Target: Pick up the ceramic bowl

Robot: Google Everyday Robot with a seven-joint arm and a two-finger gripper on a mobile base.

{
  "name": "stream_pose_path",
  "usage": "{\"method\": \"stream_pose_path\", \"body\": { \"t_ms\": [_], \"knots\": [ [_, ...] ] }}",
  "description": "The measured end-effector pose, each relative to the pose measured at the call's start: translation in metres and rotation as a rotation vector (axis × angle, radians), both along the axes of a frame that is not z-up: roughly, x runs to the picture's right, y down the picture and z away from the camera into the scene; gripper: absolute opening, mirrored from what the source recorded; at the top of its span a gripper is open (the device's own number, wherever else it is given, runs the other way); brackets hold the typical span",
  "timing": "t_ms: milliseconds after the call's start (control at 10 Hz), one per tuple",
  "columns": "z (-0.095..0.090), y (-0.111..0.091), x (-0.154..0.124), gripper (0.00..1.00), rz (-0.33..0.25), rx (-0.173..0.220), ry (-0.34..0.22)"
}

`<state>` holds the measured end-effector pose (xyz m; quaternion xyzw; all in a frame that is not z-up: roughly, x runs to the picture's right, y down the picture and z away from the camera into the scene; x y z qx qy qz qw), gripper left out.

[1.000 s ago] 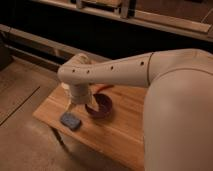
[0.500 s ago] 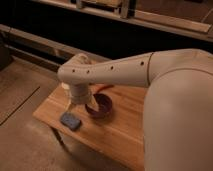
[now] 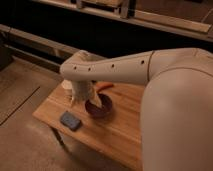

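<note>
The ceramic bowl (image 3: 99,108) is small, round and dark maroon. It sits on the wooden table (image 3: 120,130) near its middle. My cream arm reaches in from the right and bends down at the wrist. The gripper (image 3: 84,99) hangs just left of the bowl, well above the table. The gripper hides the bowl's left edge.
A flat blue-grey block (image 3: 70,120) lies near the table's front left edge. A small orange thing (image 3: 105,86) lies behind the bowl. A dark counter front (image 3: 100,35) runs behind the table. The floor (image 3: 20,95) lies to the left.
</note>
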<state>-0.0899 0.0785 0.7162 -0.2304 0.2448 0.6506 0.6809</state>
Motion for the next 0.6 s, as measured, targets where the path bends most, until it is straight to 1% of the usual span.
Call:
{"method": "stream_pose_path", "body": {
  "t_ms": [200, 400, 600],
  "knots": [
    [0.008, -0.006, 0.001, 0.80, -0.019, 0.002, -0.013],
    [0.021, -0.010, 0.001, 0.80, -0.037, 0.000, -0.033],
    [0.035, -0.011, -0.001, 0.80, -0.039, -0.005, -0.055]
  ]
}}
